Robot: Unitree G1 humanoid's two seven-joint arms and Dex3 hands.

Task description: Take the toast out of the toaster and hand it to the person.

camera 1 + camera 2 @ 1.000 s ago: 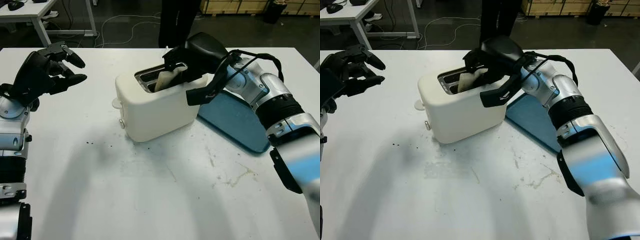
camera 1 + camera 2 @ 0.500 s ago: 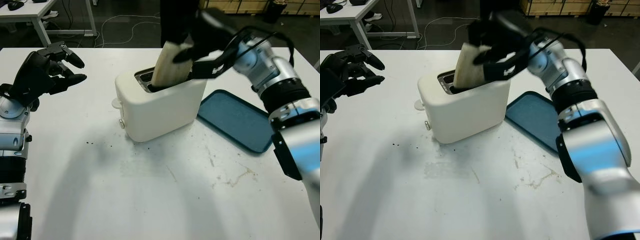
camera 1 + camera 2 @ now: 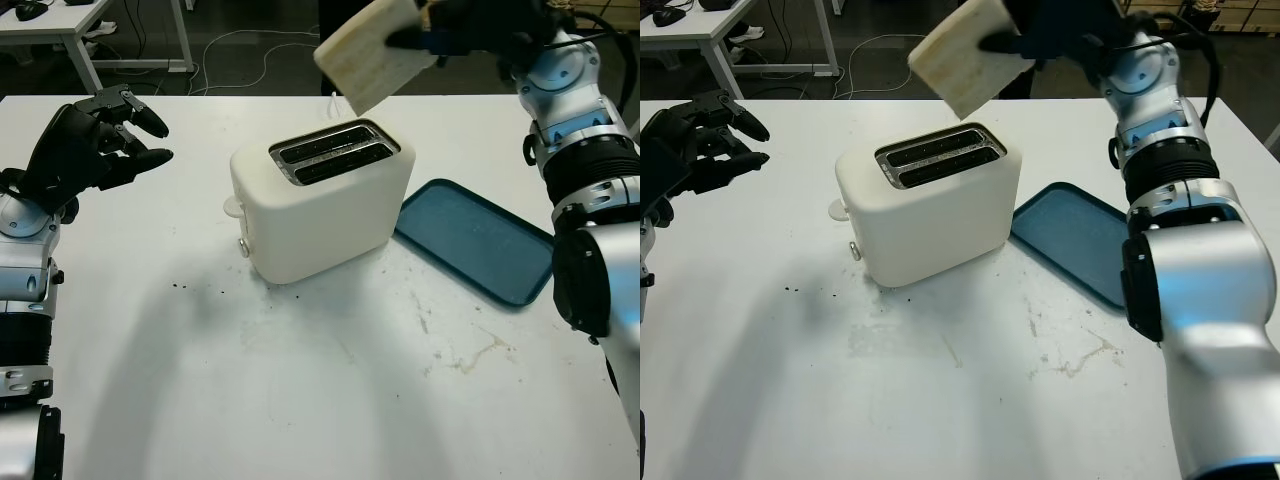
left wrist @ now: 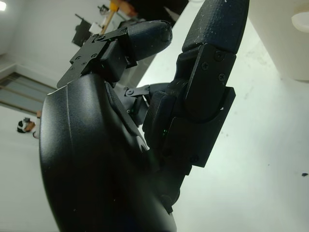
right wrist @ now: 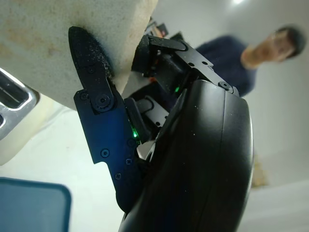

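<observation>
A white table (image 3: 300,400) seen from the robot's head; near its middle stands a cream-white plastic two-slot toaster (image 3: 320,205), both slots on top dark and holding nothing. The pale, square slice of toast (image 3: 375,55) is in the air above and just beyond the toaster, tilted, clear of the slots; the robot's black right hand (image 3: 455,25) grips it by its right edge at the top of the scene, right of centre, fingers (image 5: 94,92) pinched on both faces of the slice. To the right of the toaster, just beside its base, a flat blue rectangular tray with rounded corners (image 3: 475,240) lies on the table, with nothing in it. The robot's black left hand (image 3: 90,145) is raised over the far left of the table, well apart from the toaster, holding nothing, its fingers partly curled. A person in dark clothing (image 5: 227,55) stands beyond the table's far edge, behind the lifted toast.
</observation>
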